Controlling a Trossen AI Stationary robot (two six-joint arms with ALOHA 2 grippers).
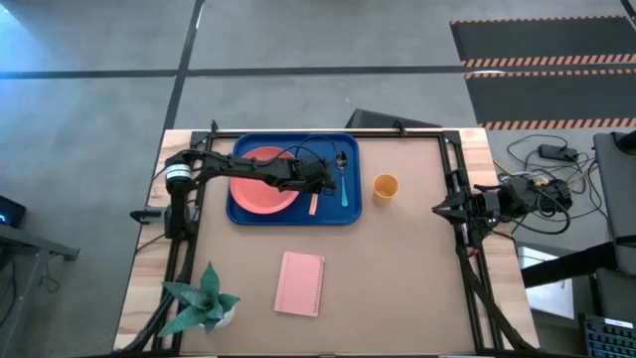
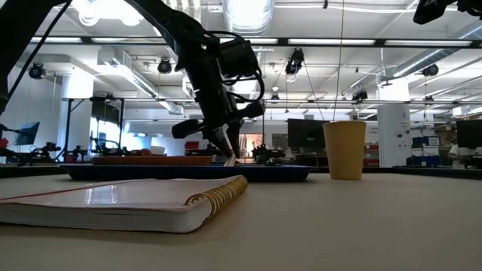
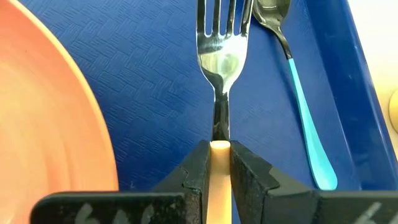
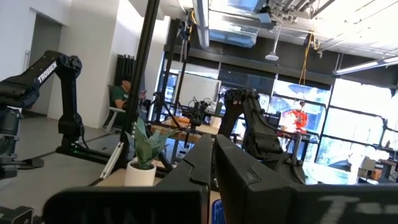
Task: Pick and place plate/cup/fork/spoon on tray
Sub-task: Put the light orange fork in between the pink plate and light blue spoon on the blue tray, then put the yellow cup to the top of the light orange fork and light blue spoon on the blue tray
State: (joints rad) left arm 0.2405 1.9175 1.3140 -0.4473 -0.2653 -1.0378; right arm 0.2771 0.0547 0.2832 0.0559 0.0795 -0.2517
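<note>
Left tool (image 3: 219, 163): clenched on the fork (image 3: 219, 56) handle, over the tray (image 1: 244, 212); tines point straight ahead of it. Plate (image 1: 262, 181) just beside on one flank, spoon (image 3: 298, 99) on the other. Cup (image 1: 386, 186) on the worktop (image 1: 397, 268), beyond the spoon. Right tool (image 4: 212, 168): closed, well apart at the worktop edge

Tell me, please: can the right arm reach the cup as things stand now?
Probably yes. The cup stands alone on the bare table, just outside the tray, on the side nearer the right gripper. Nothing lies between them. The left gripper, shut on the fork, is over the tray.
</note>
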